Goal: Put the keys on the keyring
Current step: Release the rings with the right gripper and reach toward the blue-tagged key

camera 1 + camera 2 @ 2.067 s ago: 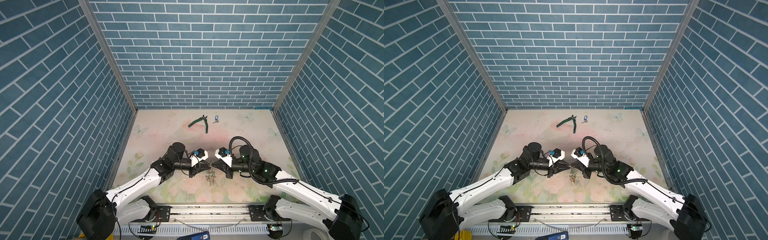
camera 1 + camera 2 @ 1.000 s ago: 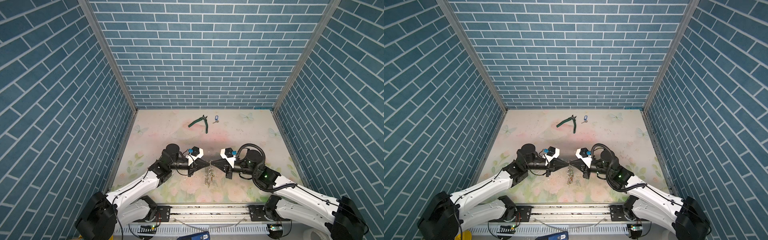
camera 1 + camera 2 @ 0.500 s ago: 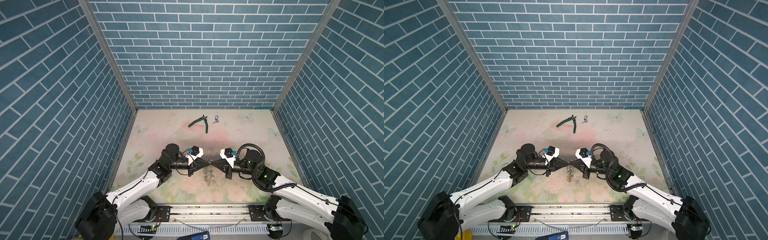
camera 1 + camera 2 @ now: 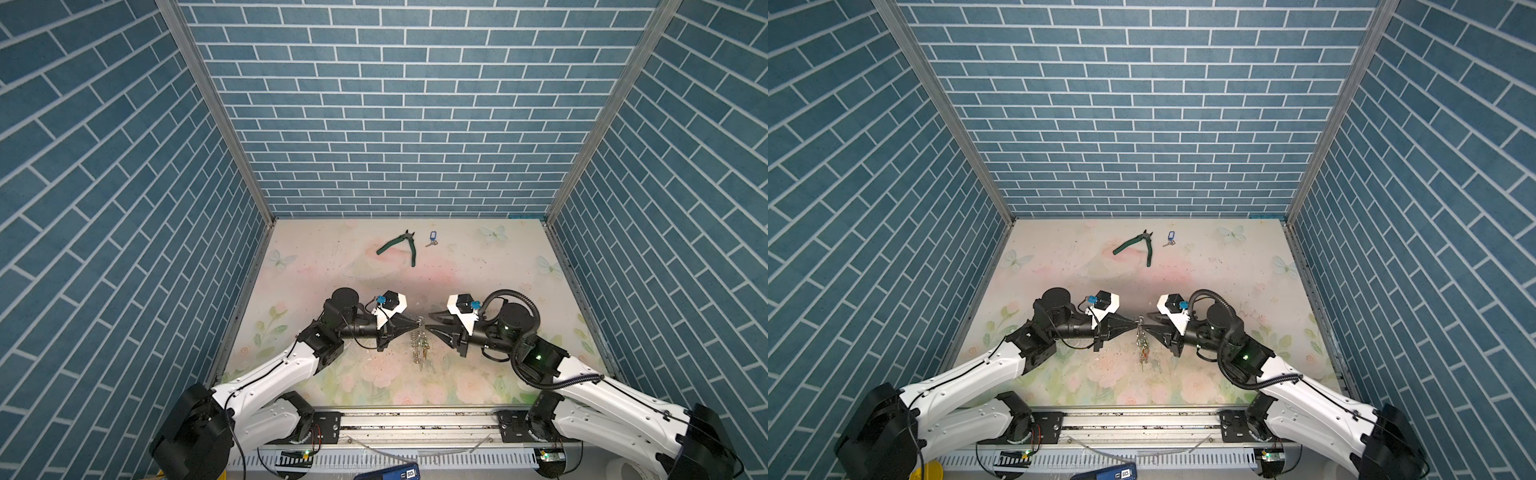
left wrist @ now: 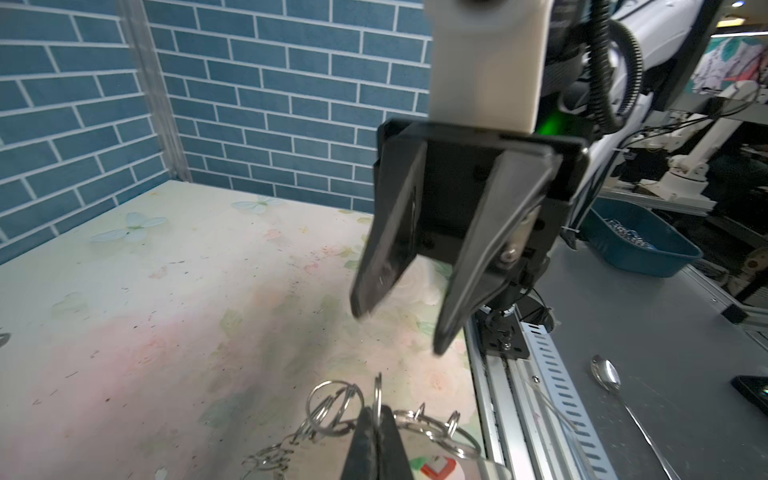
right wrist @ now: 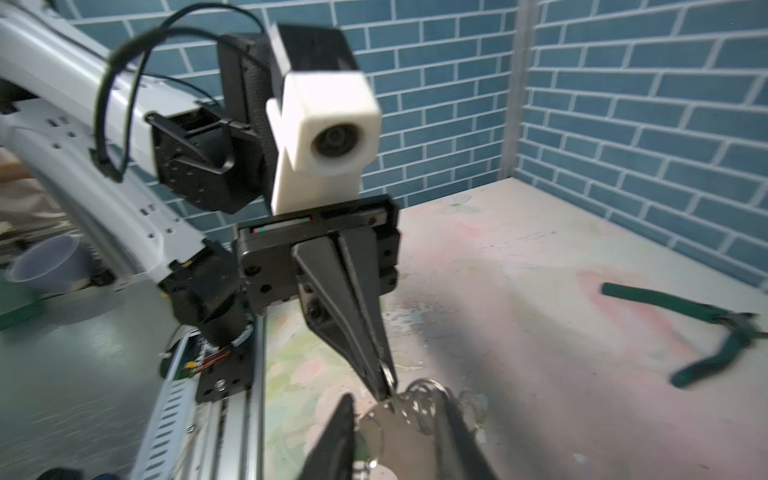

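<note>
The keyring [image 4: 420,347] [image 4: 1143,347] is a bunch of silvery rings hanging above the mat in both top views. My left gripper [image 4: 415,322] [image 4: 1136,325] [image 5: 377,419] is shut on one upright ring of it [image 5: 332,403]. My right gripper [image 4: 431,325] [image 4: 1148,322] [image 6: 395,405] faces the left one with its jaws open. The rings [image 6: 419,399] lie between its fingertips, and I see no grip on them. The keys [image 4: 432,238] [image 4: 1170,238], blue-tagged, lie on the mat at the far back, well away from both grippers.
Green-handled pliers [image 4: 399,246] [image 4: 1138,246] [image 6: 727,332] lie at the back, left of the keys. A metal rail [image 4: 415,424] runs along the mat's front edge. Brick-patterned walls close in three sides. A blue bin [image 5: 640,245] and a spoon [image 5: 606,378] sit outside the cell.
A second ago only the right gripper was shut on the keyring, and the left was still partly open. The right gripper has opened, and the keyring now hangs from the left gripper alone.
</note>
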Controlling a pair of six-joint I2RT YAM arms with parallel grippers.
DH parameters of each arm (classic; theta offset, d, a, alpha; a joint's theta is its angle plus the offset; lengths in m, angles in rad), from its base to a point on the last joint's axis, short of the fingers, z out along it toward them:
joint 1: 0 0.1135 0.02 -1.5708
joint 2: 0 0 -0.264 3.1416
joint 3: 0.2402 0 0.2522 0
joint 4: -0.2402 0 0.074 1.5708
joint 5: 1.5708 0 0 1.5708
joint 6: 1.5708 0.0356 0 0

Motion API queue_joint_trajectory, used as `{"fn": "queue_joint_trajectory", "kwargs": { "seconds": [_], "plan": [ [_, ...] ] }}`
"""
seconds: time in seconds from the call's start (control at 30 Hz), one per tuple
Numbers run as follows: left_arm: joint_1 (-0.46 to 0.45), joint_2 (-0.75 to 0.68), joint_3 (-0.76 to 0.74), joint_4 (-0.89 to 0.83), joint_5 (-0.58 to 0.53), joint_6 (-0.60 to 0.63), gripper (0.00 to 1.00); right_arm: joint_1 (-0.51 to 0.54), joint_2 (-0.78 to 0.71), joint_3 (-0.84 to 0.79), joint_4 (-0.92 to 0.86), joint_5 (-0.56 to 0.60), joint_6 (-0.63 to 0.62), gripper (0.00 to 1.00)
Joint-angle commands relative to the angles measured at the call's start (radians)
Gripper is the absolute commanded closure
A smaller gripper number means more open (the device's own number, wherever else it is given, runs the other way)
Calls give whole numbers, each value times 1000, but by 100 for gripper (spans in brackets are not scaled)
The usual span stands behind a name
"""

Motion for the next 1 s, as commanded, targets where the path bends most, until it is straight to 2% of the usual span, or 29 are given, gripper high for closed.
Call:
{"fn": "queue_joint_trajectory", "kwargs": {
  "seconds": [0.0,0.17,0.3,0.5,0.6,0.9,0.97],
  "plan": [
    [4,-31,-20,18,-97,11,99,-20,-58,-8,-50,264,31,50],
    [3,-80,-64,67,-188,-24,98,-100,57,145,-263,433,48,49],
    [4,-141,-106,122,-210,-61,99,-188,268,318,-408,542,71,49],
    [2,-179,-115,139,-228,-100,100,-328,656,626,-560,544,114,50],
    [3,-180,-122,146,-226,-108,100,-372,831,766,-582,504,110,48],
    [2,-169,-141,209,-196,-143,100,-417,1257,1179,-678,388,53,45],
    [1,-171,-149,220,-197,-145,100,-422,1341,1280,-718,373,48,40]
  ]
}}
